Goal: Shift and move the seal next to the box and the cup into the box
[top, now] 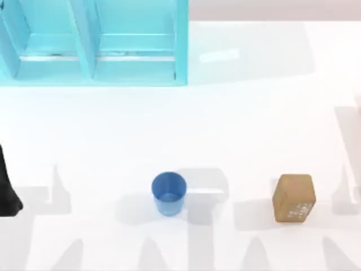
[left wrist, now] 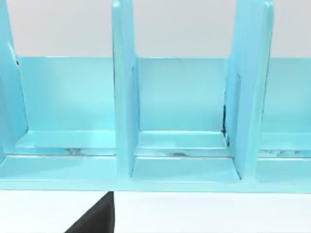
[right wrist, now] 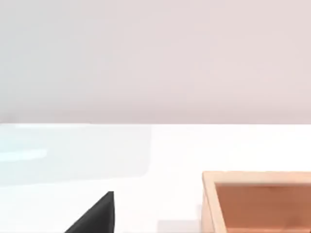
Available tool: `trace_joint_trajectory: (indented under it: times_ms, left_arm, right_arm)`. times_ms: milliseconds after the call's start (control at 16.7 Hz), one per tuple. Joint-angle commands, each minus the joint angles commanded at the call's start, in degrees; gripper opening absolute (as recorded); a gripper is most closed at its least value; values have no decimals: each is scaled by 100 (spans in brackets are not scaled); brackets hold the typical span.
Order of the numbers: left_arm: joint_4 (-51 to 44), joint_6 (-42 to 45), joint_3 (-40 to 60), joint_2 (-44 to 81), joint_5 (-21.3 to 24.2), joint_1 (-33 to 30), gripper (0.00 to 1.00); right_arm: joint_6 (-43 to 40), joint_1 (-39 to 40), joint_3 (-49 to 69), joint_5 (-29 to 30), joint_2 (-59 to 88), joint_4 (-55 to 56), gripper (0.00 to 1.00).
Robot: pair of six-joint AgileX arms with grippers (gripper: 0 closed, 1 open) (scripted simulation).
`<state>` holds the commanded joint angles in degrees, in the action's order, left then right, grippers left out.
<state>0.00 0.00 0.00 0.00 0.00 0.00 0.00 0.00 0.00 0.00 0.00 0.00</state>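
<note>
Top view: blue cup (top: 168, 193) upright and holding nothing, near the surface's (top: 237, 135) front centre; tan seal (top: 293, 197) well apart to its right. Cyan box (top: 93, 42) at far left, its compartments bare.

Left wrist view: box compartments (left wrist: 182, 145) bare; left pincer state cannot tell.

Right wrist view: wooden open-topped container's rim (right wrist: 257, 177) shows; right pincer state cannot tell.

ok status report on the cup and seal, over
Left arm parked at table's left edge. Cup upright, seal to its right, both untouched, apart. Box at far left, path open.
</note>
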Motion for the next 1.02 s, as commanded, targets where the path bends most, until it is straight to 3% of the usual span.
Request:
trace_joint_trajectory:
  times_ms: [240, 480, 1020]
  left_arm:
    - [0, 0, 0, 0, 0, 0, 100]
    - [0, 0, 0, 0, 0, 0, 100]
    - [0, 0, 0, 0, 0, 0, 100]
  right_arm:
    - [79, 83, 182, -9, 185, -158, 100]
    - [483, 488, 1183, -28, 1281, -1007, 100]
    - [1872, 1860, 4625, -16, 6330, -4133, 100]
